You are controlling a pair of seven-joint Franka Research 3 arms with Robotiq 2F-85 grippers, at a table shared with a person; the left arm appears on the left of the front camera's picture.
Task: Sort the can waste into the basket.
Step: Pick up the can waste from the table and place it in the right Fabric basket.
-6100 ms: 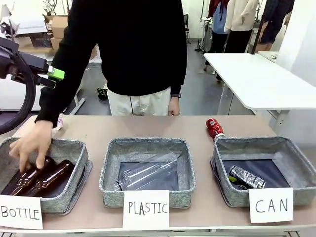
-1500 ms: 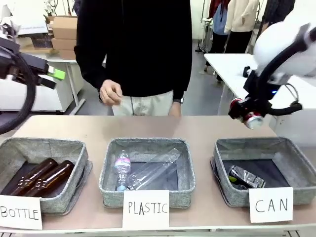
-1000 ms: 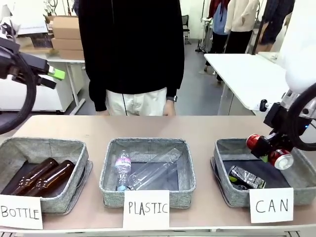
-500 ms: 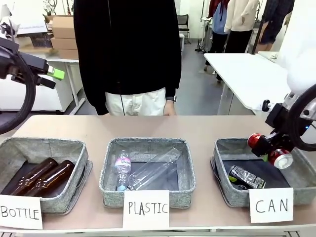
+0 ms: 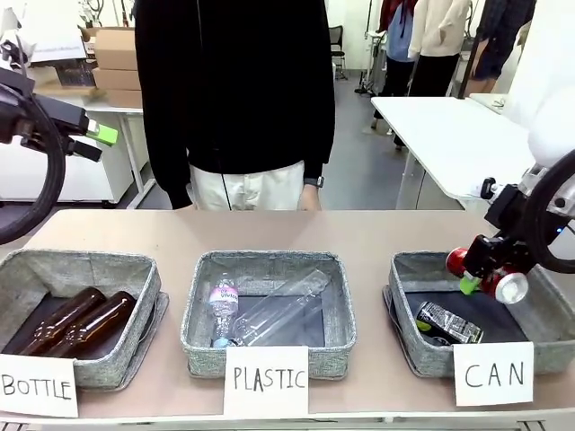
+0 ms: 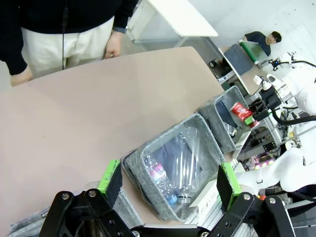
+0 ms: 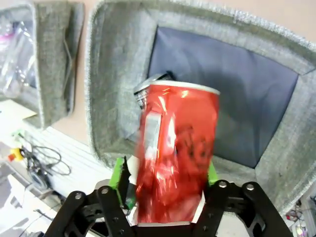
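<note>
The shiny red can point(image 5: 464, 261) hangs over the grey basket point(image 5: 550, 316) behind the "CAN" card point(image 5: 492, 373). My right gripper point(image 5: 485, 273) straddles it. In the right wrist view the red can point(image 7: 177, 148) is blurred between the green pads point(image 7: 119, 177), which stand open with a thin gap on one side. The black can point(image 5: 446, 323) with green and white print lies on the basket's dark liner. My left gripper point(image 6: 169, 180) is open and holds nothing, raised at the far left point(image 5: 97, 136).
The middle basket point(image 5: 199, 316), carded "PLASTIC", holds clear bottles. The left basket point(image 5: 144, 296), carded "BOTTLE", holds two brown bottles. A person in a black top point(image 5: 243, 90) stands at the far edge. A white table point(image 5: 467, 144) is at the back right.
My right gripper's jaws have spread apart around the red can over the basket. The can has shifted slightly lower and now looks blurred. The left arm has not moved.
</note>
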